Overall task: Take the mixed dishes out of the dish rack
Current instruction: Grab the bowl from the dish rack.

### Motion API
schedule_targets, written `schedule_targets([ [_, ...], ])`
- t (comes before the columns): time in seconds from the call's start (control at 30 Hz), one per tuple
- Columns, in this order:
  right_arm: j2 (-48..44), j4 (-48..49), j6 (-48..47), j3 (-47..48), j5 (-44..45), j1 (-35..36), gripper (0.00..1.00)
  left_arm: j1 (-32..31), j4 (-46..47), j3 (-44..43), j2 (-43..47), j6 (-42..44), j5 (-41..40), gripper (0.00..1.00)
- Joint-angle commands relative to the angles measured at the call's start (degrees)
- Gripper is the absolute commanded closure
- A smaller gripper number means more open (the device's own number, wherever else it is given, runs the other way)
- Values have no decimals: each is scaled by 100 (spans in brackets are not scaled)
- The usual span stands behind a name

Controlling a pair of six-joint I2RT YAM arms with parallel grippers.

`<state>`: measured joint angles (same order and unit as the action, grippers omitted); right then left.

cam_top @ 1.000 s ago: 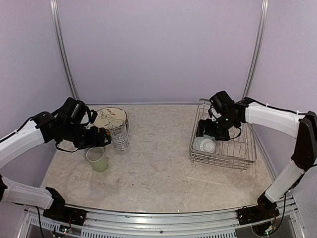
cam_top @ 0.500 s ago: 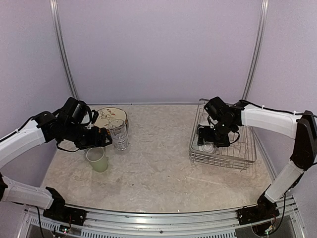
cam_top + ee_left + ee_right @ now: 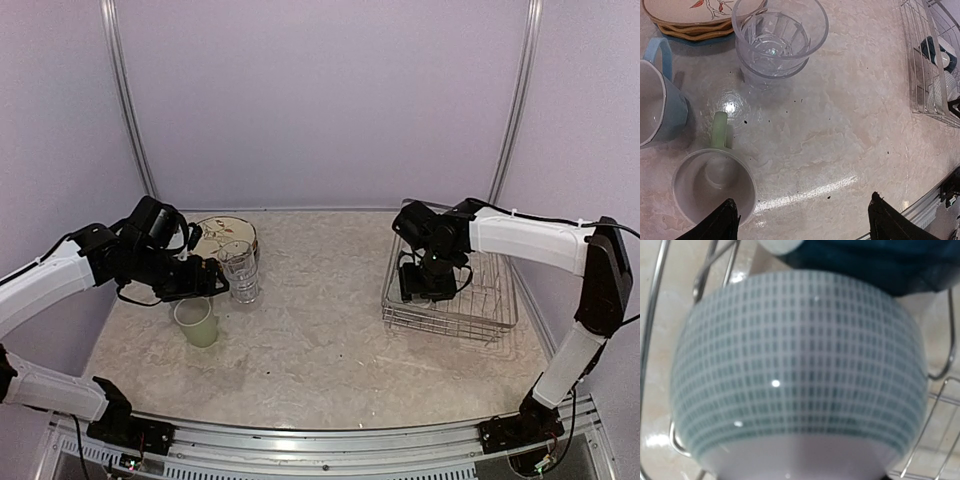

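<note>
Tabletop (image 3: 320,335), right tool (image 3: 419,288) down in dish rack (image 3: 485,318)

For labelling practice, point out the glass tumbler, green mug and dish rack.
glass tumbler (image 3: 774,44), left wrist view, base
pale green mug (image 3: 712,186), left wrist view, base
dish rack (image 3: 442,322), top external view, near wall

pale lilac walls (image 3: 320,100), marbled beige table (image 3: 330,340), silver corner poles (image 3: 127,100)
</note>
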<state>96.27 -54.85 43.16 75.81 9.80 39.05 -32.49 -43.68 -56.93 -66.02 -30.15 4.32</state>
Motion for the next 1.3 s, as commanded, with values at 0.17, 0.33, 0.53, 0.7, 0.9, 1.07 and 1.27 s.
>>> schedule_targets([
  [0.17,304,-145,91,264,398,69,47,-20,15,-196,10,62,19,15],
  [0.33,275,-331,140,432,641,82,38,-21,43,-214,-11,70,54,15],
  [0.53,375,-367,158,497,716,111,44,-23,40,-223,-51,88,60,15],
  [0.7,459,-382,154,493,722,133,43,-25,3,-197,-30,71,69,15],
  [0.9,551,-474,235,496,893,184,45,-21,-9,-205,1,62,62,14],
  [1.07,491,-509,348,494,1043,253,61,-22,-9,-239,18,53,86,14],
  [1.27,217,-430,437,507,1160,302,67,-21,-9,-257,32,31,118,14],
])
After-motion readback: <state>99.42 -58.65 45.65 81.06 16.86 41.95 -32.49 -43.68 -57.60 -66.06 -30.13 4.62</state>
